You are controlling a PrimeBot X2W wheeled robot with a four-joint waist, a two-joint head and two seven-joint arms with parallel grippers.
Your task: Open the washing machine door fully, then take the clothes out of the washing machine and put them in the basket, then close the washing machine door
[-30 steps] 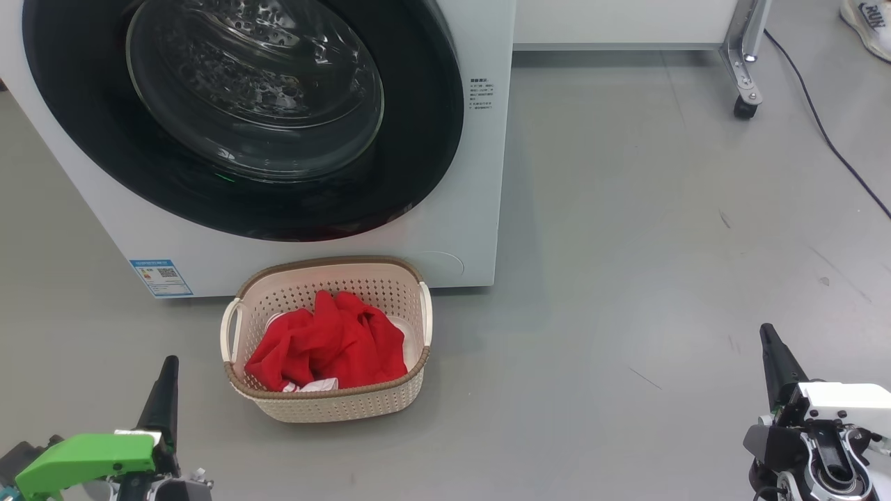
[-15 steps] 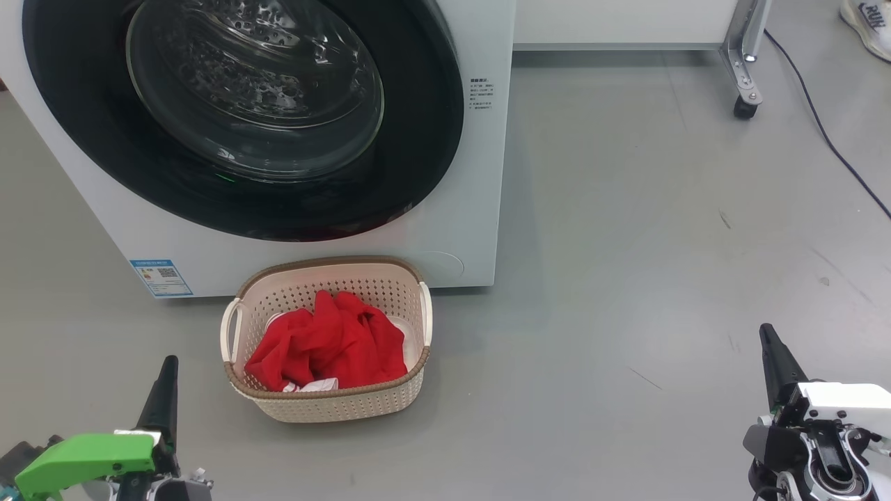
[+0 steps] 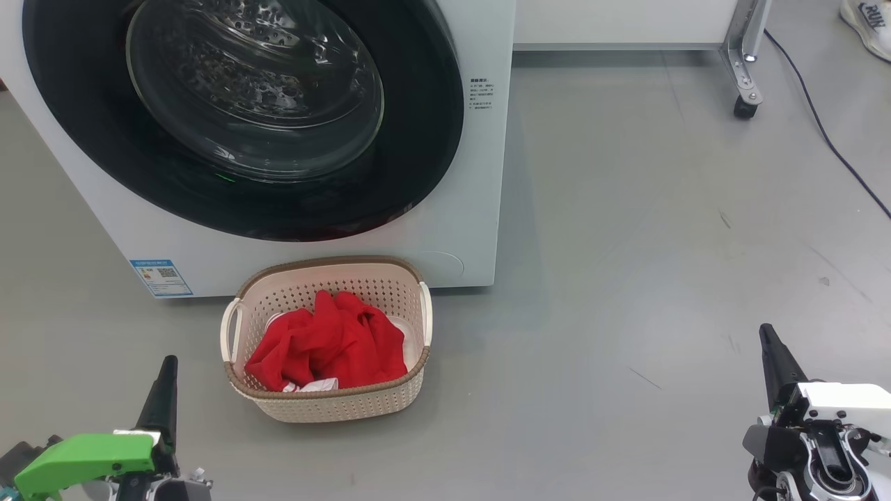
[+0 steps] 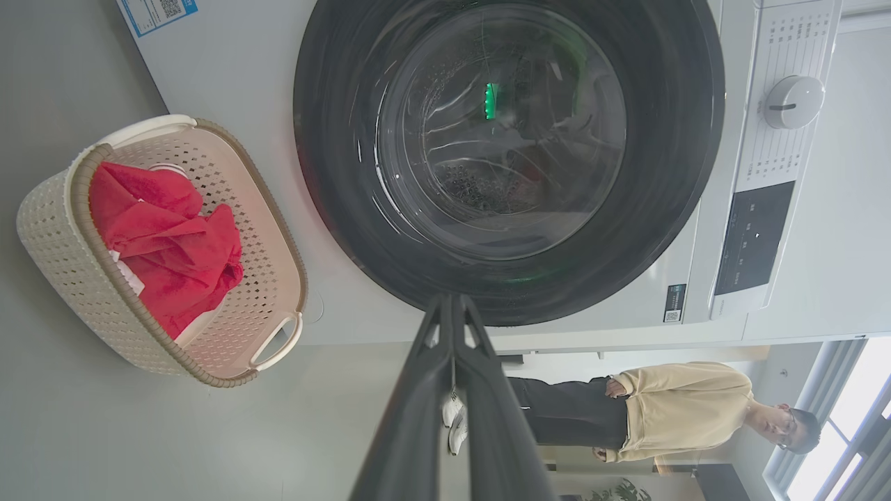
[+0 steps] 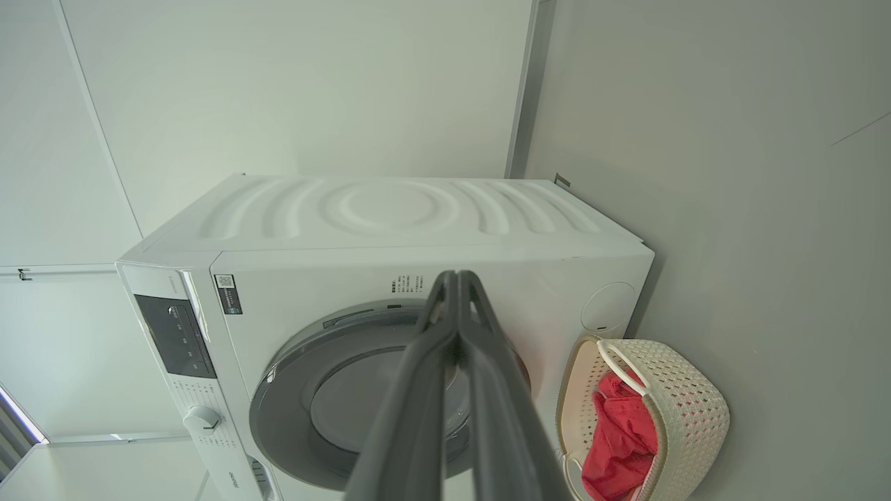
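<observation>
The washing machine (image 3: 459, 209) stands at the upper left of the head view, and its door (image 3: 83, 139) with the black rim and glass bowl lies flat against the front. Just before it on the floor sits the cream basket (image 3: 334, 407). Inside lie the clothes: a red garment (image 3: 334, 341) over a white striped one (image 3: 317, 385). My left gripper (image 3: 167, 365) is low at the left, shut and holding nothing. Low at the right, my right gripper (image 3: 767, 332) is likewise shut and holding nothing. The wrist views show the door (image 4: 334, 174) (image 5: 278, 410), the basket (image 4: 56, 229) (image 5: 696, 410) and my shut grippers (image 4: 451, 300) (image 5: 456, 276).
A wheeled metal leg (image 3: 745, 62) and a dark cable (image 3: 828, 139) are at the far right of the grey floor. A shoe (image 3: 866, 21) shows at the top right corner. A person (image 4: 668, 414) stands beyond the machine in the left wrist view.
</observation>
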